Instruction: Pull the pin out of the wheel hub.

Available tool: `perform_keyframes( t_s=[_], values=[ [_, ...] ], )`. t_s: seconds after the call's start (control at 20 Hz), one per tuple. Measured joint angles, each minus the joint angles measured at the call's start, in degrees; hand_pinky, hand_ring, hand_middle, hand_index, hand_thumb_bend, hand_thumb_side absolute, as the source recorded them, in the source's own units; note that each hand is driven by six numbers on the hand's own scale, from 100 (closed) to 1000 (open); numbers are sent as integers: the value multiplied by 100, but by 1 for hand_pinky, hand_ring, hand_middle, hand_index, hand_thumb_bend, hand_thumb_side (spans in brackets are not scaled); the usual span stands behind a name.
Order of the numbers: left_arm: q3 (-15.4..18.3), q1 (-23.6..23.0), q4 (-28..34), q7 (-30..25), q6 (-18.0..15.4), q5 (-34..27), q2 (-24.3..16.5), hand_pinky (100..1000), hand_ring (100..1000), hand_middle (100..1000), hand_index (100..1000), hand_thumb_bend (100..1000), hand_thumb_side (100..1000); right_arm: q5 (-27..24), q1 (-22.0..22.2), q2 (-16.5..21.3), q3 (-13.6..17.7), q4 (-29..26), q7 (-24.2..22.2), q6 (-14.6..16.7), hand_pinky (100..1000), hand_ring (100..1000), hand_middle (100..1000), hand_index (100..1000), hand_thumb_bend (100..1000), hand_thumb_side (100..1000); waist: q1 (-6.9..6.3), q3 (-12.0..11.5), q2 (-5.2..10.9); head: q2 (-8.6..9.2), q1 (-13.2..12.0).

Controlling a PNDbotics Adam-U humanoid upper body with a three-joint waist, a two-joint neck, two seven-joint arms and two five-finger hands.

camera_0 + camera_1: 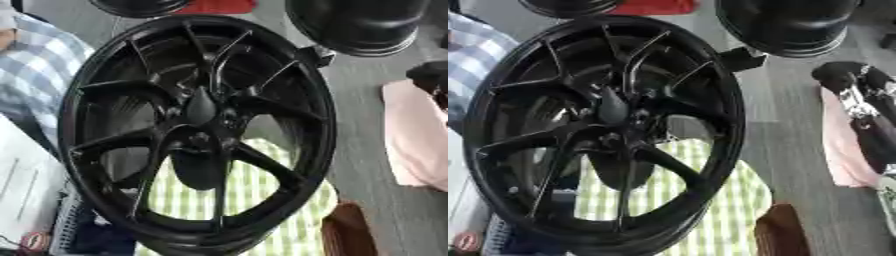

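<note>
Black wheel hub (197,132) left of right hand (859,95).

No words, numbers or brand marks can be read on anything, the black wheel (197,130) included.

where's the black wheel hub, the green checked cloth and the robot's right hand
black wheel hub (199,107): left eye view, centre cap where the spokes meet
green checked cloth (254,192): left eye view, patch seen between lower spokes
right hand (859,90): right eye view, black and silver palm

A black multi-spoke wheel hub (605,130) lies flat above a green-checked cloth (710,200), with the robot's right hand (868,107) at the right edge over pink fabric (842,150).
</note>
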State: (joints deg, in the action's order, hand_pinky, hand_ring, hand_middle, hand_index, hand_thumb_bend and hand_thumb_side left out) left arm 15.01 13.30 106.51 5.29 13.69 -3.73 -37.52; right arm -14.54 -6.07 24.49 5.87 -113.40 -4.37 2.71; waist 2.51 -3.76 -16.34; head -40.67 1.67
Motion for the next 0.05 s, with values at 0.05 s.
perform_keyframes(
  t_s=[0.05],
  values=[
    [-125,-147,82,371,-452,-314,141,847,694,715,870,100,733,46,-1,2,-24,0,12,12,954,848,710,741,100,510,-2,41,0,2,-12]
  ],
)
